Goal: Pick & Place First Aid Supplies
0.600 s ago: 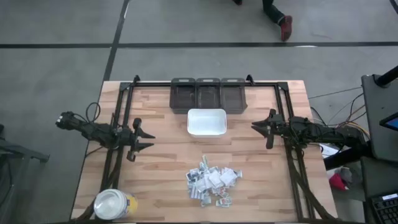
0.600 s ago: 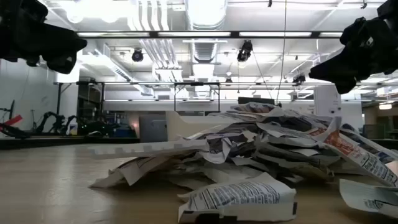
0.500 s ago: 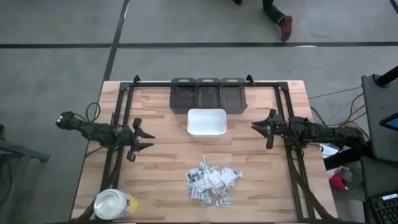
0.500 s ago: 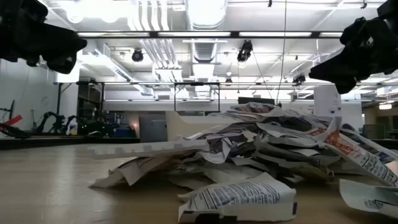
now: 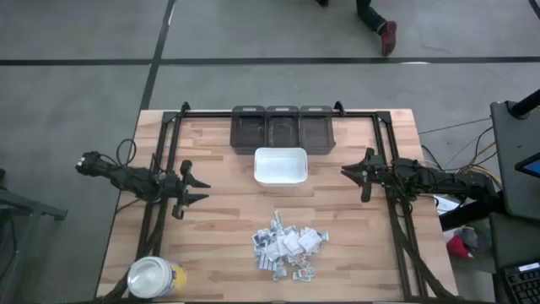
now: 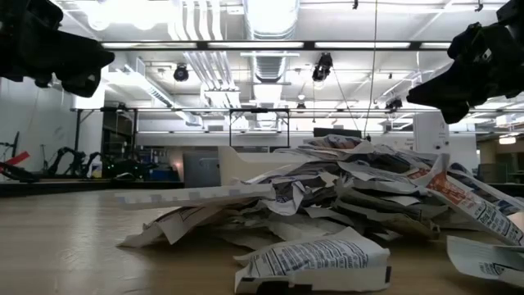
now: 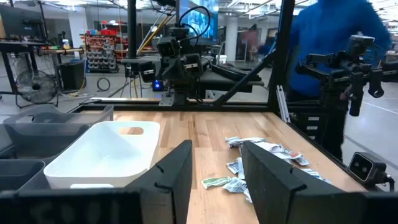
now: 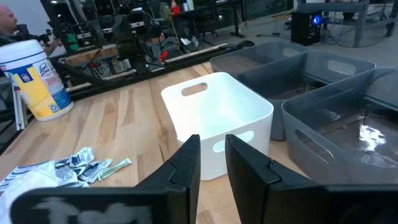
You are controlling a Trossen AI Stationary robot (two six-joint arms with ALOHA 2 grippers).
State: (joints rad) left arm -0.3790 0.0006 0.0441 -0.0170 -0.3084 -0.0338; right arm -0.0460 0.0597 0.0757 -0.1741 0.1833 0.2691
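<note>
Wooden table [image 5: 211, 219]: packets [image 5: 287, 243] heaped, print unreadable; left gripper [image 5: 199, 189] partly open, right gripper [image 5: 348, 171] narrow, both empty.

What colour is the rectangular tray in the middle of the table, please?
Plain white tray; the high view shows it best.

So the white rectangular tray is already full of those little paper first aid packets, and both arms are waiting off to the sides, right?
Not quite: the white rectangular tray is empty, as the high view shows. The little paper first aid packets lie heaped on the wooden table. Both arms do wait at the sides.
</note>
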